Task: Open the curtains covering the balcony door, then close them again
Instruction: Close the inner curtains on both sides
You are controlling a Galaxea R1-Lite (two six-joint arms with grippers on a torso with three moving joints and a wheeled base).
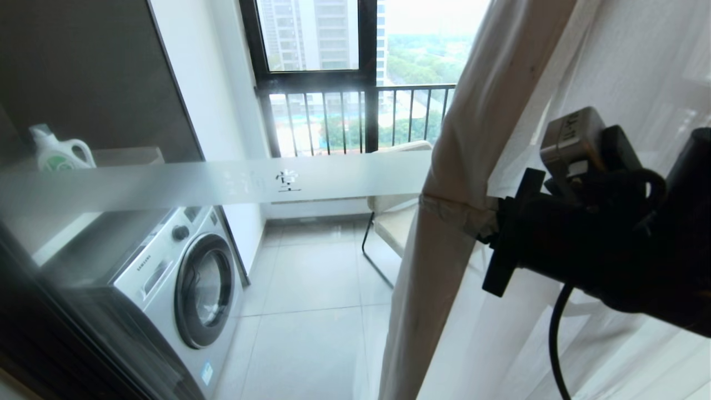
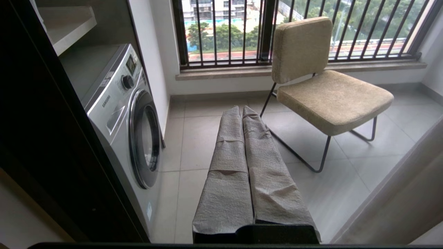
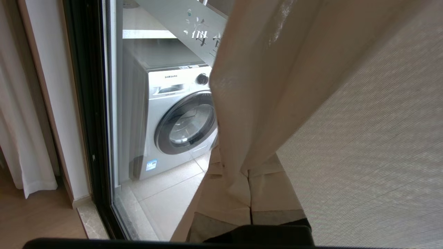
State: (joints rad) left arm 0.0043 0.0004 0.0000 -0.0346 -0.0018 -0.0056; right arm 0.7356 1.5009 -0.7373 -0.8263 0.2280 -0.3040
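Right gripper (image 1: 466, 214) sits at the right of the head view, its paper-wrapped fingers (image 3: 266, 193) pressed together and pushed against the inner edge of the curtains (image 1: 472, 128). A beige fold drapes over the fingertips in the right wrist view, but whether any cloth is pinched between them cannot be told. The thick beige drape runs in a slanted band from the top of the head view down to the floor, kinked where the gripper meets it, and the sheer white layer (image 1: 627, 61) hangs behind it to the right. To the left of the drape the balcony door (image 1: 166, 186) is uncovered; its glass carries a frosted band, and its black frame (image 3: 88, 114) shows in the right wrist view. Through the glass stand a washer (image 1: 183, 278), a detergent bottle (image 1: 58, 153) on a shelf above it, a beige chair (image 2: 322, 90) and a window with bar railing (image 1: 355, 114). Left gripper (image 2: 242, 117) hangs low and apart from the curtains, its wrapped fingers pressed together and empty, pointing about level toward the balcony.
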